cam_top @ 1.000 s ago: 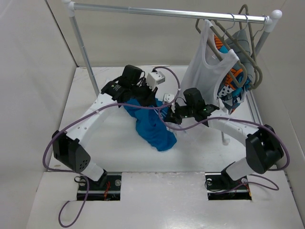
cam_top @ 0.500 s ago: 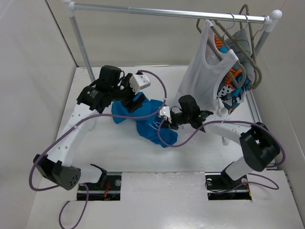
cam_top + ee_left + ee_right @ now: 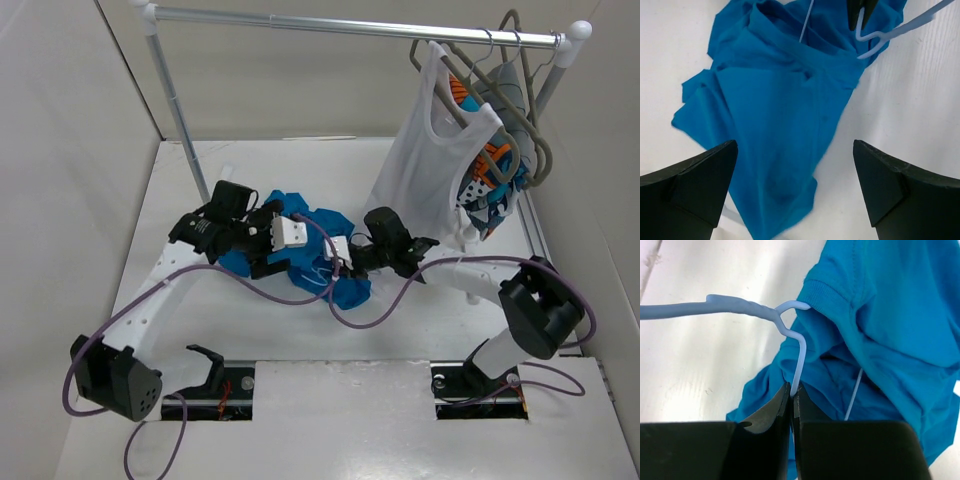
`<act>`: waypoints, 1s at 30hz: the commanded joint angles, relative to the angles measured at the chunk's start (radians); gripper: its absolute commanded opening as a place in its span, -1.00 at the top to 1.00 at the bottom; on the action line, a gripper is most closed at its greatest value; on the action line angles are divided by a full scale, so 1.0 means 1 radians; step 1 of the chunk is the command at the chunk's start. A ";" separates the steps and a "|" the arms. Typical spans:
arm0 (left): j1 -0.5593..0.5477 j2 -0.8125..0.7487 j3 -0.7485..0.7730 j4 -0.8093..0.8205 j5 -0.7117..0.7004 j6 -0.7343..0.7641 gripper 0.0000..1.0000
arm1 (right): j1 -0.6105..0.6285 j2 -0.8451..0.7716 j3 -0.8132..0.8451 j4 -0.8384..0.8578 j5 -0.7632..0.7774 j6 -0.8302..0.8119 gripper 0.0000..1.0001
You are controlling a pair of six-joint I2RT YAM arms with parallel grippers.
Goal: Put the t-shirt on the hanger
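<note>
My left gripper (image 3: 795, 150) hangs wide open above the t-shirt (image 3: 770, 100), which lies crumpled on the table (image 3: 300, 345). My right gripper (image 3: 791, 390) pinches the hanger (image 3: 735, 304) wire beside the collar. Farther back, a white top (image 3: 430, 170) hangs from the rail (image 3: 350, 25).

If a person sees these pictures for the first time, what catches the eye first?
The bright blue t-shirt, crumpled at the centre, stands out most. The right end effector pinches the pale hanger wire that runs into the shirt; the left end effector hangs open above the fabric. Rear right, a white tank top hangs from the rail.
</note>
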 commanded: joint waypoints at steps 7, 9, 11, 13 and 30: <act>-0.032 0.011 -0.186 0.206 -0.031 0.157 -0.98 | 0.043 -0.070 0.024 0.006 -0.022 -0.008 1.00; -0.041 0.011 -0.211 0.175 -0.042 0.201 -0.81 | 0.043 -0.079 0.035 -0.004 -0.022 -0.008 1.00; -0.041 0.011 -0.223 0.166 -0.042 0.214 -0.45 | 0.053 -0.088 0.035 -0.014 -0.011 -0.008 1.00; -0.041 0.002 -0.223 0.166 -0.042 0.186 0.45 | 0.053 -0.088 0.035 -0.014 -0.002 -0.008 1.00; -0.032 -0.299 -0.347 0.094 -0.082 0.462 1.00 | -0.084 -0.343 0.056 -0.291 0.045 -0.022 -1.00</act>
